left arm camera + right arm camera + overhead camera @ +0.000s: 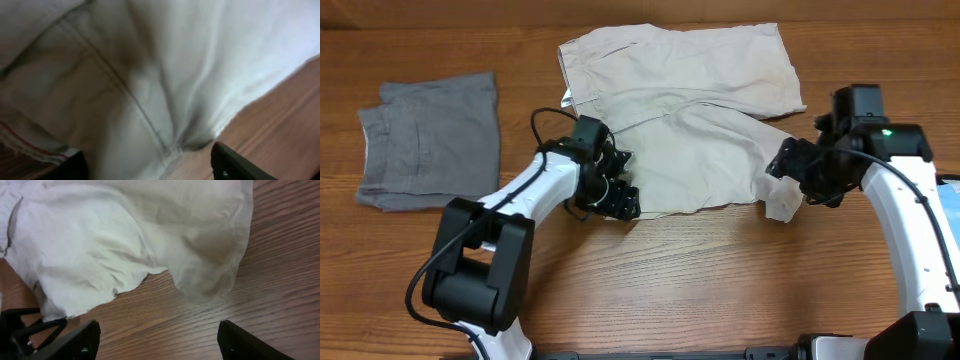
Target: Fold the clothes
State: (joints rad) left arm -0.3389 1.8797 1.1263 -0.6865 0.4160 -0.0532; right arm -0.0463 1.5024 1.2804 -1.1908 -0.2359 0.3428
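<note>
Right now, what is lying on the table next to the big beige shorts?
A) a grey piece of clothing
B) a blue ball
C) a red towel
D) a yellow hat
A: a grey garment lies flat on the wooden table, apart from the beige shorts, on the left arm's side.

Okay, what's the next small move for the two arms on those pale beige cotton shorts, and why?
Probably close both grippers on the pale beige cotton shorts. The left gripper and right gripper stand open at their near edge, gripping nothing, and the cloth lies folded over itself on the wooden table, rumpled beside the right gripper.
</note>
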